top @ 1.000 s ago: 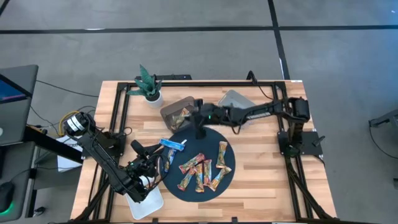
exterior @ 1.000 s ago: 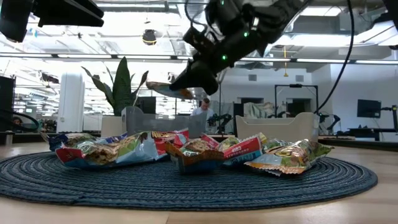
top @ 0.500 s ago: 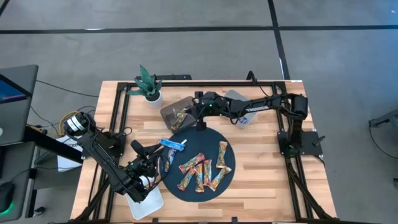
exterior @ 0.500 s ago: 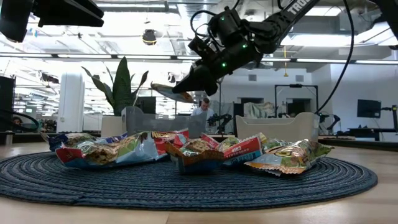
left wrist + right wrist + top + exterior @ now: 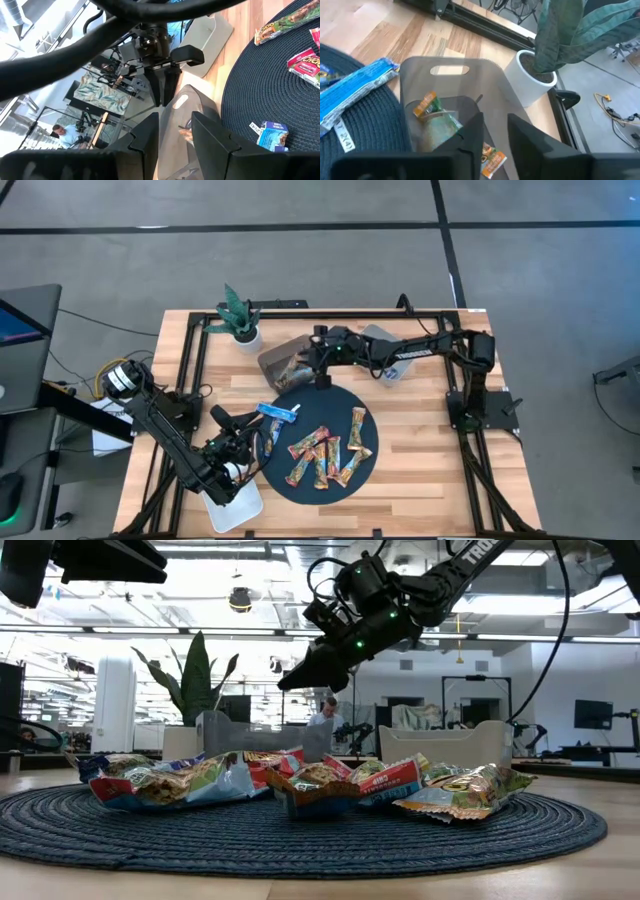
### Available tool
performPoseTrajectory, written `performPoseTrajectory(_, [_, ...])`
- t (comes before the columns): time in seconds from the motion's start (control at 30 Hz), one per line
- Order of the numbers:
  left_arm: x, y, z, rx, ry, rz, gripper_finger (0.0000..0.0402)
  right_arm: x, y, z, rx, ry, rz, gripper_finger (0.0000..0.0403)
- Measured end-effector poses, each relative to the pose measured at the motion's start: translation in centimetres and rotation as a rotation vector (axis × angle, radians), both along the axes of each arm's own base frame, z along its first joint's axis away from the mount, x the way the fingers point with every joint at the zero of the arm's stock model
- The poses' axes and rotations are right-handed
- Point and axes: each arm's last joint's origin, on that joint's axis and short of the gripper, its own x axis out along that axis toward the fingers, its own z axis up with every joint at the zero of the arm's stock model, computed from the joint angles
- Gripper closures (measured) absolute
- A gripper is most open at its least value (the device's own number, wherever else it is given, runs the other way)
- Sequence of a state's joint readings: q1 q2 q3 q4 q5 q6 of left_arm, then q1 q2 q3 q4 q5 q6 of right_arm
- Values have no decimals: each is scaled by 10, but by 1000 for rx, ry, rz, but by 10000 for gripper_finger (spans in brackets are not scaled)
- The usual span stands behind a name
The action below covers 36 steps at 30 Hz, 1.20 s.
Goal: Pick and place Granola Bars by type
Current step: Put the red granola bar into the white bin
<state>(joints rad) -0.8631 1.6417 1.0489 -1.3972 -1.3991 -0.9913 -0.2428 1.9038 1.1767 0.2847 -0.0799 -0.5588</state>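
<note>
Several granola bars (image 5: 325,452) lie on a dark round mat (image 5: 300,485), shown in the low view as a row of bars (image 5: 320,780). A blue-and-white bar (image 5: 278,412) lies at the mat's left edge. A few more bars (image 5: 435,112) lie in a grey bin (image 5: 272,366). My right gripper (image 5: 492,135) hangs open and empty above that bin, its fingers pointing left and slightly down (image 5: 292,678). My left gripper (image 5: 175,135) waits open near the table's near left corner, touching nothing.
A second bin (image 5: 378,338) stands under the right arm at the far side. A potted plant (image 5: 240,318) stands left of the grey bin. A white tray (image 5: 238,506) lies at the near edge by the left arm. Black rails frame the table.
My right gripper carried a bar from above the mat's far edge toward the far-left, over the grey bin, and let it go. The bar no longer shows between the fingers in the low view. The left arm kept still.
</note>
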Motion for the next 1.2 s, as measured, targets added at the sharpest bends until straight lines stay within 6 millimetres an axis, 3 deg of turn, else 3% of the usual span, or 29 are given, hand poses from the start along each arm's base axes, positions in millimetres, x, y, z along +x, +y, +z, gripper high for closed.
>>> performPoseTrajectory(0.27, [0, 0, 0, -4, 5, 3, 291, 0, 1, 0, 7, -5, -2, 254])
performPoseTrajectory(0.6, [0, 0, 0, -4, 4, 3, 291, 3, 17, 0, -5, 10, 41, 237])
performPoseTrajectory(0.8, [0, 0, 0, -3, 5, 2, 291, -4, 62, 17, -24, 73, 165, 246])
performPoseTrajectory(1.0, [1, 1, 1, 42, -13, -16, 291, -24, 117, 24, 76, 247, 252, 255])
performPoseTrajectory(1.2, [9, 8, 2, 6, -120, 15, 291, -51, 155, 15, 159, 491, 114, 265])
